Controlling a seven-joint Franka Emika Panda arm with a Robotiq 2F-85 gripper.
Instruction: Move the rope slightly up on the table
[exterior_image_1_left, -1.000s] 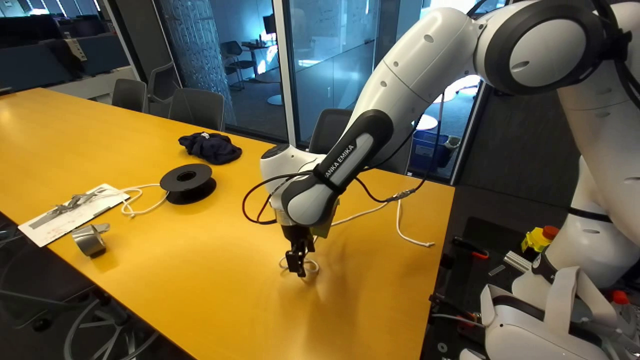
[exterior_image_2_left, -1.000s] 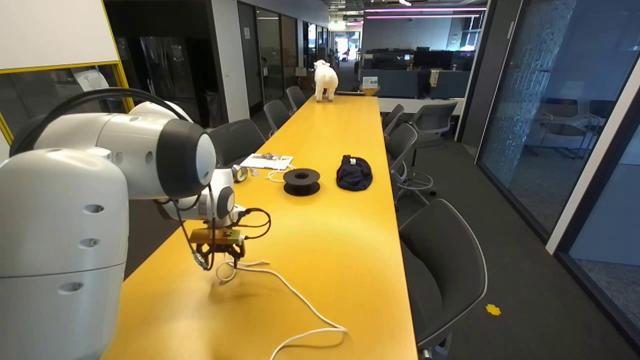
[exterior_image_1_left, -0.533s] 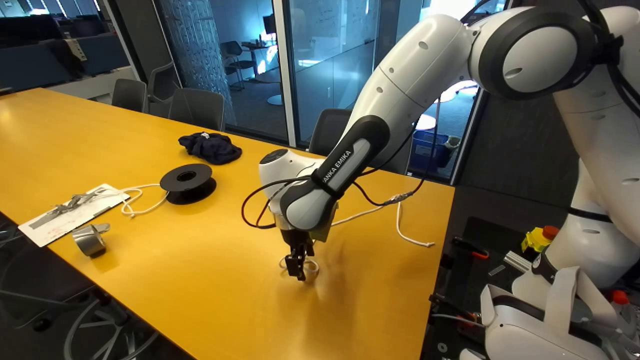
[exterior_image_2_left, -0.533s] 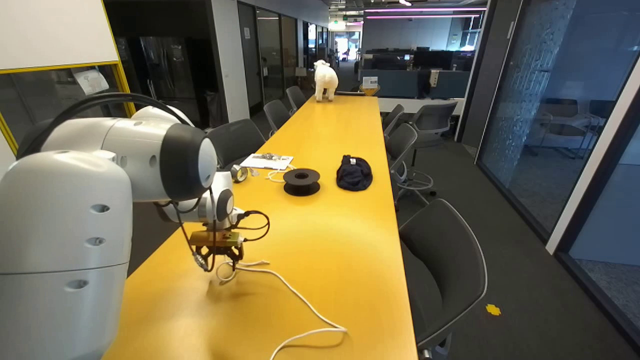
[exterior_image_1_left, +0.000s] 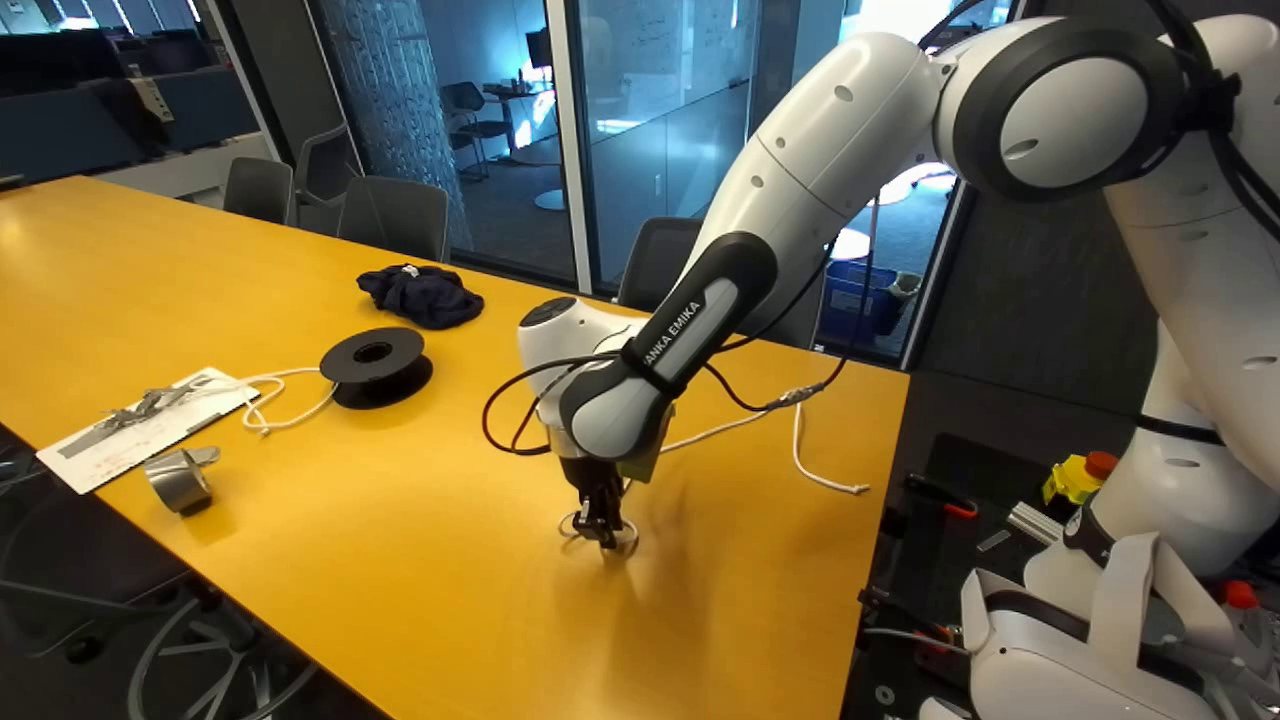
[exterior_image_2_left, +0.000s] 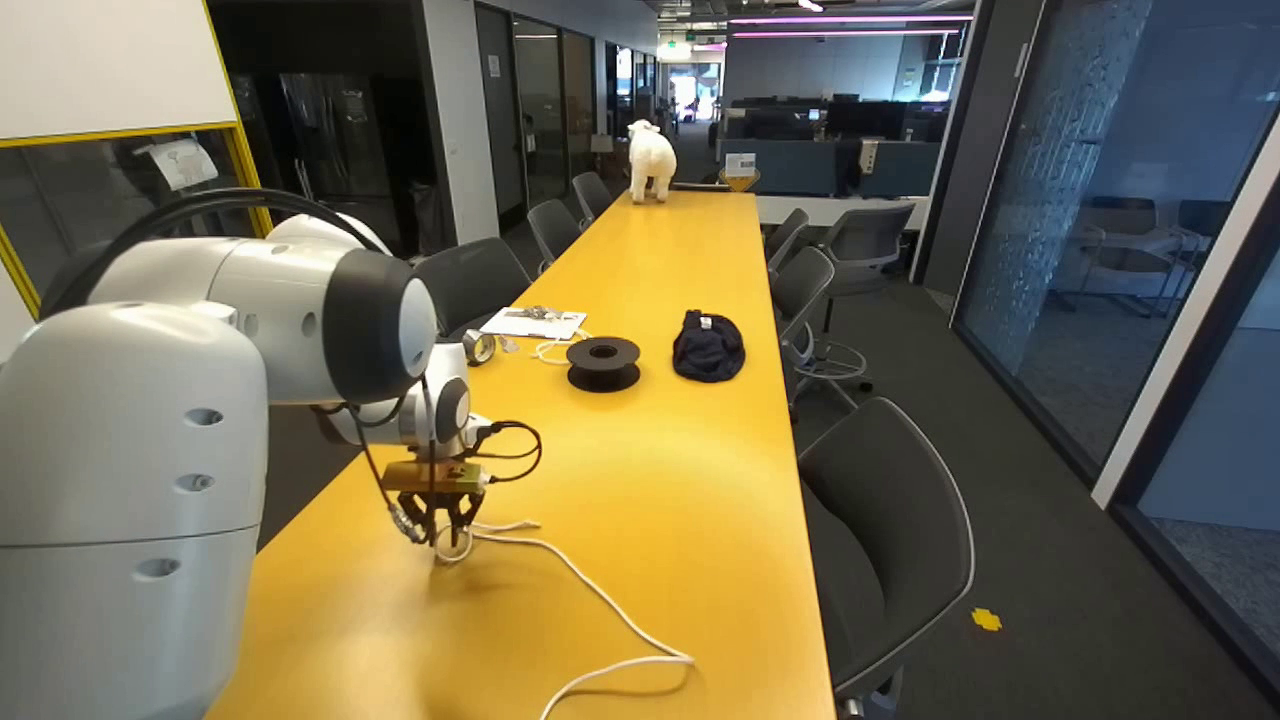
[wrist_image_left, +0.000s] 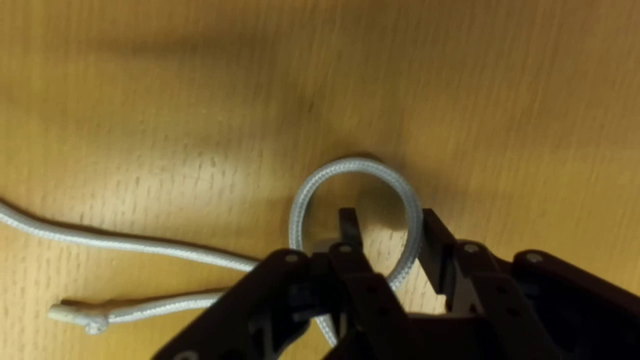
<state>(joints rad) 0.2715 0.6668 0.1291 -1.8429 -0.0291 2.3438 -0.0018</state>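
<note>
I see the rope (exterior_image_2_left: 600, 593) on the yellow surface (exterior_image_2_left: 680, 470), low in the middle of an exterior view. The gripper (wrist_image_left: 390, 225) has its fingers apart in the wrist view, one side of the loop (wrist_image_left: 356, 165) between them and not pinched. The rope is thin and round, so I think it could slip out if the tips sit too high. Its long way slants to the lower right in that exterior view, then bends back. The knotted end (wrist_image_left: 97, 322) points left in the wrist view.

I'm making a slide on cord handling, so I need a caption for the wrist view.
The open hand straddles the pale rope where it loops on the table, one end showing lower left.
</note>
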